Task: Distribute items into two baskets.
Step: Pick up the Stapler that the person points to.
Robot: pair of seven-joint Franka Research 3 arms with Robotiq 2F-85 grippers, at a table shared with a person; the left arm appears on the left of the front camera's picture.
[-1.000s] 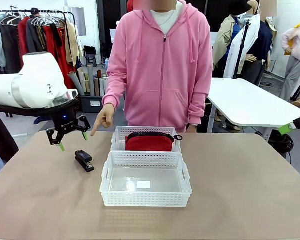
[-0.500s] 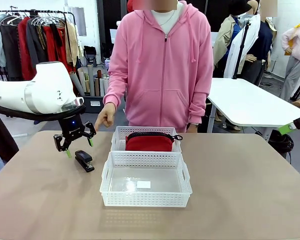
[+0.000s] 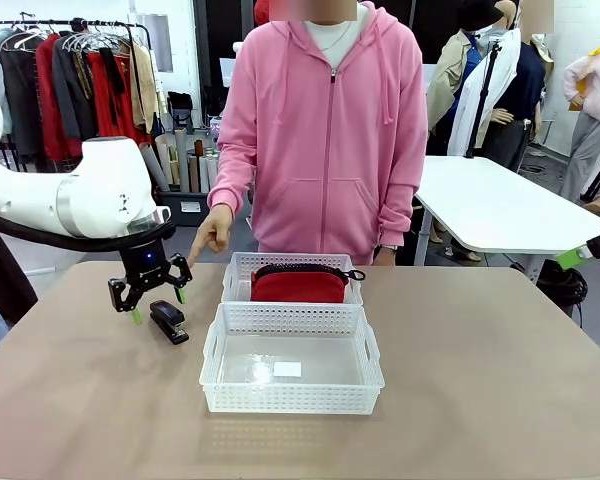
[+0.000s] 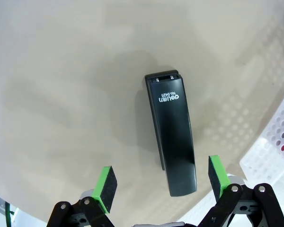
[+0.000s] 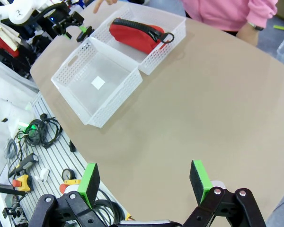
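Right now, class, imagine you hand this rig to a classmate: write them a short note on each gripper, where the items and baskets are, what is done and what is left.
Left gripper: open, poised over the stapler, pads flanking one end, no grip yet.
Right gripper: open, empty, off at the table's right side.
Red pouch: lying in the far basket.
Near basket: holds no item.
Stapler: on the table, left of the baskets.
Done: pouch placed.
Left: grasp the stapler and put it, most likely, in the near basket.
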